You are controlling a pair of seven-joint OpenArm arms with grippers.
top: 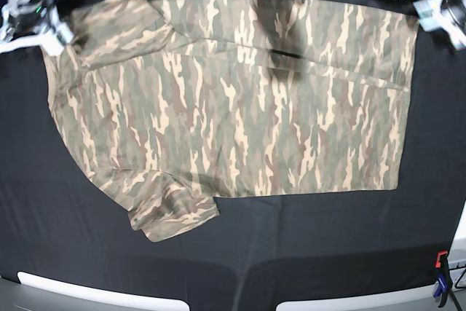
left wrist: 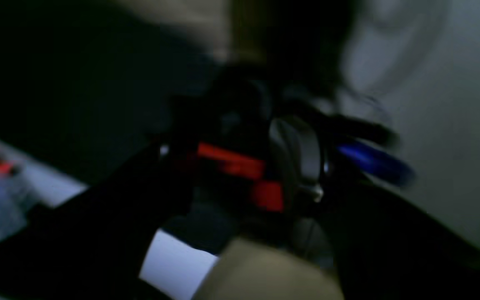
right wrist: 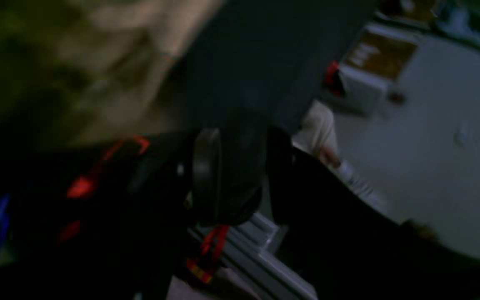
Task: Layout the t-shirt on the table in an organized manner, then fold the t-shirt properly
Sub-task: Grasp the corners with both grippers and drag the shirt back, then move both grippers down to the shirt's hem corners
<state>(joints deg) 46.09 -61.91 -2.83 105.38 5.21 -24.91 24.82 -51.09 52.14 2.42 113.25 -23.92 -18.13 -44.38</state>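
Shirt (top: 233,100) lies with its far side folded over on the black table (top: 306,245), one sleeve folded at its far left corner. Left end effector (top: 440,5) at far right corner, right end effector (top: 29,5) at far left; both are part open and hold nothing.

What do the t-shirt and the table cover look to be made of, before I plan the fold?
The t-shirt: soft woven or knit fabric with a matte camouflage print; it lies limp with shallow creases and a folded-over sleeve. The table: covered in matte black cloth, judging by faint ripples and no glare. Exact fibre cannot be told.
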